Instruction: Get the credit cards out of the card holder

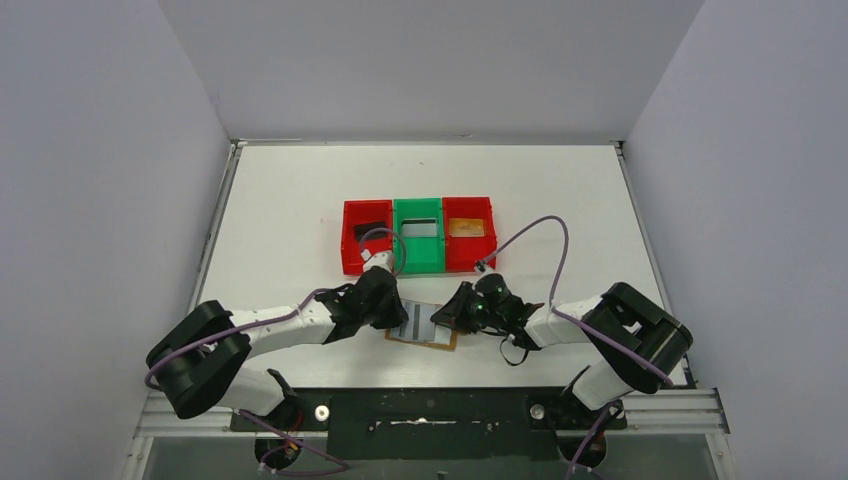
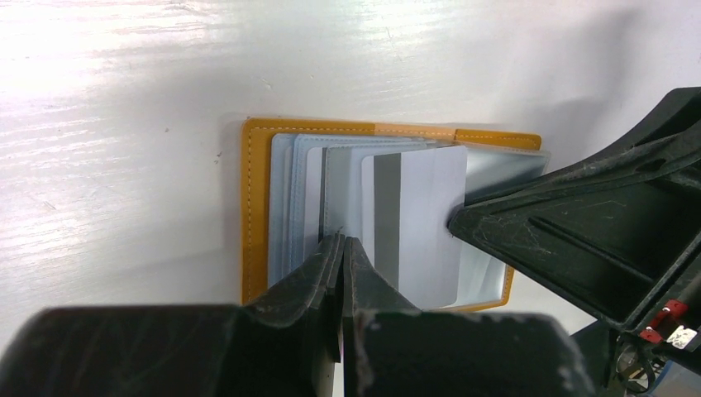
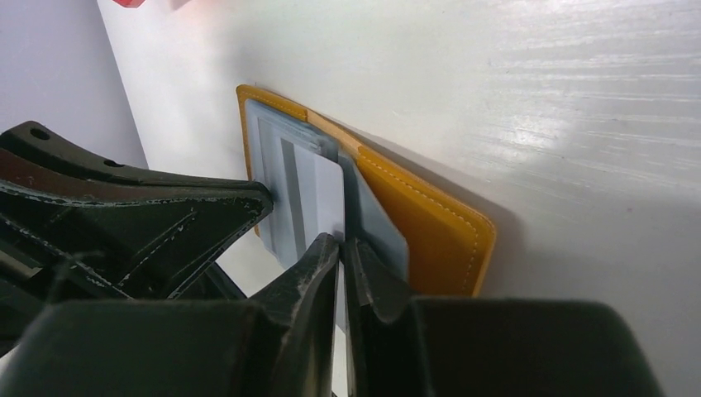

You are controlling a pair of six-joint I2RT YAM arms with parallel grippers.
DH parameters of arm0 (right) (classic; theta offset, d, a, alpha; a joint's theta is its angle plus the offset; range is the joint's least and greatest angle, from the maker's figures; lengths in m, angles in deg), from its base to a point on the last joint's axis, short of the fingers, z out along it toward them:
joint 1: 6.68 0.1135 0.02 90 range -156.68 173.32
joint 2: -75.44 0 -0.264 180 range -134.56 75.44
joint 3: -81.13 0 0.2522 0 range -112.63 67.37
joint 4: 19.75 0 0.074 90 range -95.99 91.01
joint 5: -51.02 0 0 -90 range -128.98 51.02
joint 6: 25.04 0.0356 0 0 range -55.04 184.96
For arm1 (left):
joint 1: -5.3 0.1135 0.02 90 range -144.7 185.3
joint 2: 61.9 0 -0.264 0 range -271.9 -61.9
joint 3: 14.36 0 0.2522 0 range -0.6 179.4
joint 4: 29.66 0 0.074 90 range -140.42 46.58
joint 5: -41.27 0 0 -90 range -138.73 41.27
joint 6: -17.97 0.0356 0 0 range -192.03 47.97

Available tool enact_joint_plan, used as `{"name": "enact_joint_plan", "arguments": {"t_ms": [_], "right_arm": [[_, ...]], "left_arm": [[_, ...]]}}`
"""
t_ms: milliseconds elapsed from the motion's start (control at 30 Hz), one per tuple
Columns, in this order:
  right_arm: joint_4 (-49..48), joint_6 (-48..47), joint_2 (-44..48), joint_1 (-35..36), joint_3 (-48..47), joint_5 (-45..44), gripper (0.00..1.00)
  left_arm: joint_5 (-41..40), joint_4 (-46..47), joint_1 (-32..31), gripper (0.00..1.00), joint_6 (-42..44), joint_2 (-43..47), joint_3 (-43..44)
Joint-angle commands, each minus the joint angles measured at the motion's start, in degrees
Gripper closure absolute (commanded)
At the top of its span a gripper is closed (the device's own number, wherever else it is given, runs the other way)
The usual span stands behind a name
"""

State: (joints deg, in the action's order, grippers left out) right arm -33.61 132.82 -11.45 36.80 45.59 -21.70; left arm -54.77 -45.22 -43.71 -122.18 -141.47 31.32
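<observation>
So the card holder [image 1: 421,330] lay open and flat on the table [image 1: 300,200], sandwiched right between our two grippers. Our right gripper [image 3: 340,241] was at the middle of the side edge of a white credit card [image 2: 422,223] with a grey stripe. The card was lying on top of the pale panels [image 2: 285,207] inside the holder. Our left gripper [image 2: 341,241] was squeezed closed, tips at the near edge of those panels. We honestly couldn't tell if it had pinched one or was just pressing there. The grippers sat on opposite sides of the holder, close together but not touching. The red and green bins [image 1: 417,262] sat beyond both grippers, well apart from the holder.
</observation>
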Motion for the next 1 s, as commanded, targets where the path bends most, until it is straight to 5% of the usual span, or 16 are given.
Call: {"name": "enact_joint_plan", "arguments": {"t_ms": [0, 267, 567, 767, 967], "right_arm": [[-4.0, 0.1, -1.5, 0.0, 0.3, 0.9, 0.86], [-9.3, 3.4, -4.5, 2.6, 0.6, -1.9, 0.70], [-16.8, 6.1, -3.6, 4.5, 5.7, -5.0, 0.72], [-20.7, 6.8, -3.2, 4.6, 8.1, -5.8, 0.86], [-22.5, 7.7, -5.8, 5.4, 5.8, -6.1, 0.77]], "left_arm": [[-0.8, -7.3, -0.1, 1.00, 2.8, -3.2, -1.9], [-0.2, -7.6, -0.3, 1.00, 3.0, -1.9, -2.3], [-0.9, -7.0, -0.3, 1.00, 2.1, 0.6, -3.8], [0.0, -5.5, -0.4, 1.00, 1.7, 1.6, -4.9], [1.1, -3.7, -0.4, 1.00, 1.6, 1.7, -5.9]]}}
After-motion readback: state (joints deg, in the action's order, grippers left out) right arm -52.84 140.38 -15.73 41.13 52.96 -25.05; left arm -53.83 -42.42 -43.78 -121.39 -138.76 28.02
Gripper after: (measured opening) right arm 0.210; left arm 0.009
